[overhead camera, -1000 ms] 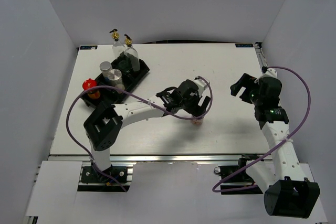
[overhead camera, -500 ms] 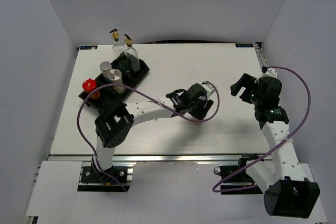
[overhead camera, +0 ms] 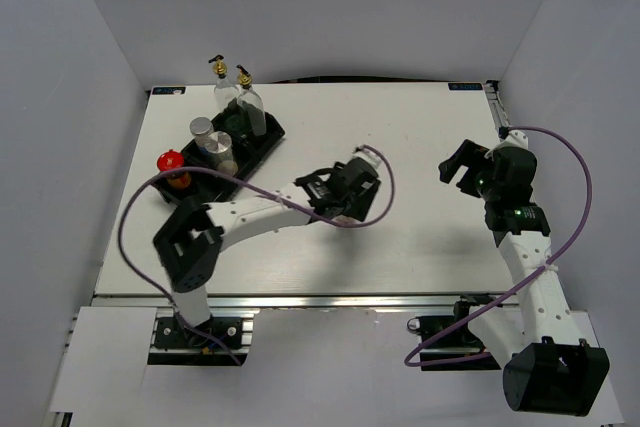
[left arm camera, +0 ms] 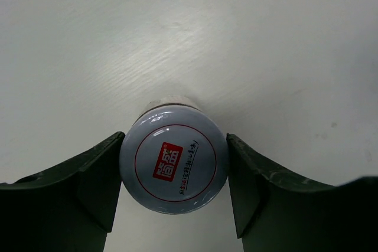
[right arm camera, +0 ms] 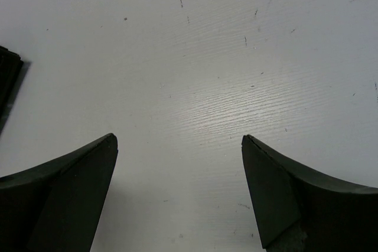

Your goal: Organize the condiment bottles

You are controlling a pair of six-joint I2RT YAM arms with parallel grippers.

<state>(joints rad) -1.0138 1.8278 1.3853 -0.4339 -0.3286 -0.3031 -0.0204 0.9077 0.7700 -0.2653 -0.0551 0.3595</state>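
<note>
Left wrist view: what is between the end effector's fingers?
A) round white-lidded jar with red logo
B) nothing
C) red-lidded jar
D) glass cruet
A: the round white-lidded jar with a red logo sits between the left end effector, whose dark fingers touch both its sides.

**Around the work: tabletop, tray and enclosure**

We see a white tabletop (overhead camera: 420,127) with a faint wood-like grain. In the right wrist view its surface (right arm camera: 207,75) carries a scatter of small dark specks and short scratches. In the left wrist view it (left arm camera: 266,39) looks nearly unmarked.

A black rectangular tray (overhead camera: 268,137) lies on the far left part of the tabletop, set at an angle to its edges.

Plain pale grey walls (overhead camera: 330,7) close in the far side and both flanks.

An aluminium rail (overhead camera: 330,303) runs along the near edge. A small blue-and-white label (overhead camera: 165,91) sits at the far left corner, and another label (overhead camera: 462,87) sits near the far right corner.
</note>
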